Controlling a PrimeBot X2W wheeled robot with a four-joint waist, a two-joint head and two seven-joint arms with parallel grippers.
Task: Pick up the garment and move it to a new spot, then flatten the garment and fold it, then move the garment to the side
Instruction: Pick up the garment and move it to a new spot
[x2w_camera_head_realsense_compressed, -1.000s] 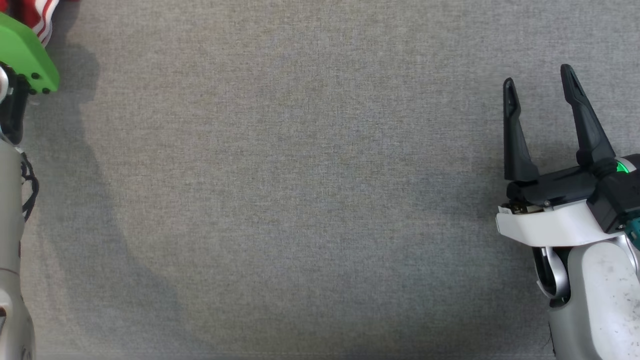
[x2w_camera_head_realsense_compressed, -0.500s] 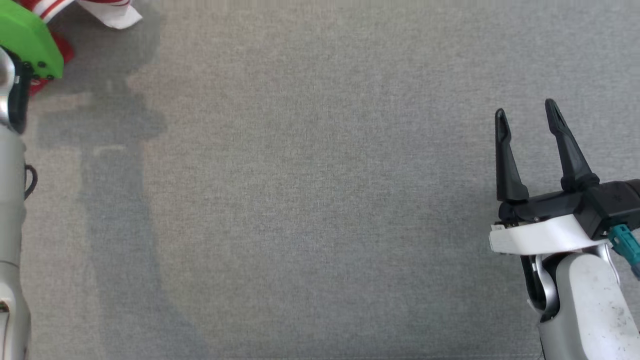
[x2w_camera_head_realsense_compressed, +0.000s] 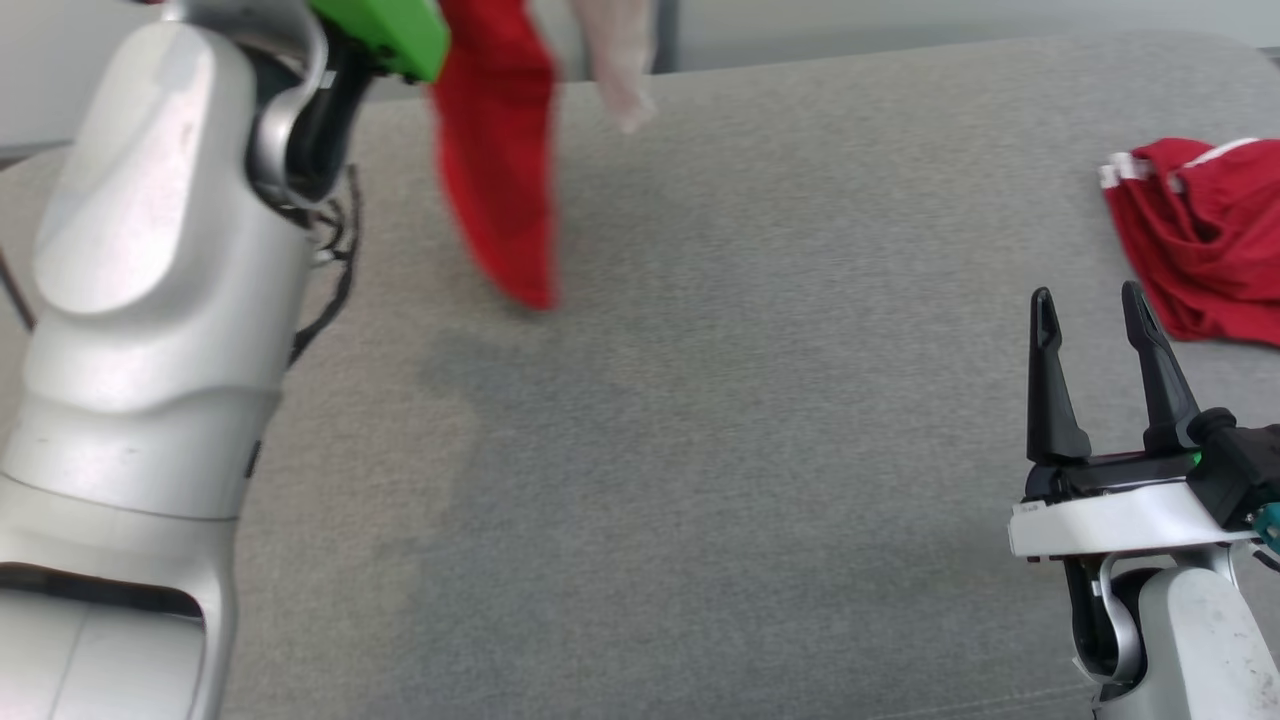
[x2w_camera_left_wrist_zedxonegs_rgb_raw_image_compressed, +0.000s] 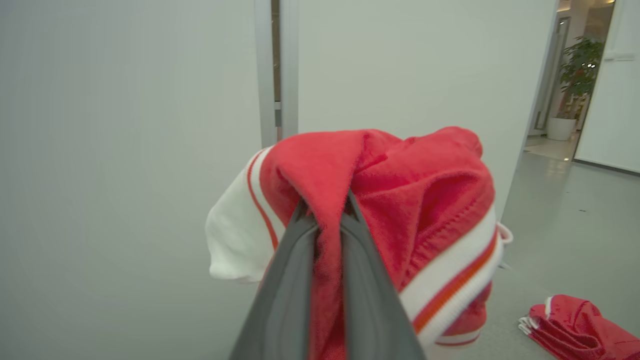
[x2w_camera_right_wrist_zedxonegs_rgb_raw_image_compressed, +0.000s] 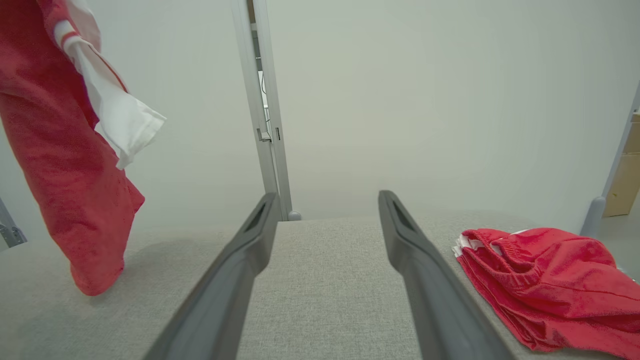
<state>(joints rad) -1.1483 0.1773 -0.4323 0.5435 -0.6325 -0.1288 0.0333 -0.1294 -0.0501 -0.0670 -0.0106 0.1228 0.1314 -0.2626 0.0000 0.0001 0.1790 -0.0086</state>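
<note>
The garment (x2w_camera_left_wrist_zedxonegs_rgb_raw_image_compressed: 400, 175) is red terry cloth with white and orange stripes. My left gripper (x2w_camera_left_wrist_zedxonegs_rgb_raw_image_compressed: 325, 207) is shut on a fold of it and holds it in the air. In the head view the garment (x2w_camera_head_realsense_compressed: 495, 180) hangs at the top left beside my raised left arm (x2w_camera_head_realsense_compressed: 150, 250), its lower tip near the grey table (x2w_camera_head_realsense_compressed: 700, 450). The right wrist view shows the garment (x2w_camera_right_wrist_zedxonegs_rgb_raw_image_compressed: 60, 175) dangling at the far left, its tip close to the cloth surface. My right gripper (x2w_camera_head_realsense_compressed: 1087, 300) stands open and empty at the lower right, well above the table; its fingers (x2w_camera_right_wrist_zedxonegs_rgb_raw_image_compressed: 240, 260) are spread.
A stack of folded red garments (x2w_camera_head_realsense_compressed: 1200, 240) lies at the table's right side, just beyond my right gripper; it shows again in the right wrist view (x2w_camera_right_wrist_zedxonegs_rgb_raw_image_compressed: 545, 280). A pale wall and a door frame (x2w_camera_right_wrist_zedxonegs_rgb_raw_image_compressed: 262, 110) stand behind the table.
The head camera has tilted up, so the whole picture shifted. My left arm has risen and lifted the garment off the table's far left; it now hangs. The right gripper stays open.
</note>
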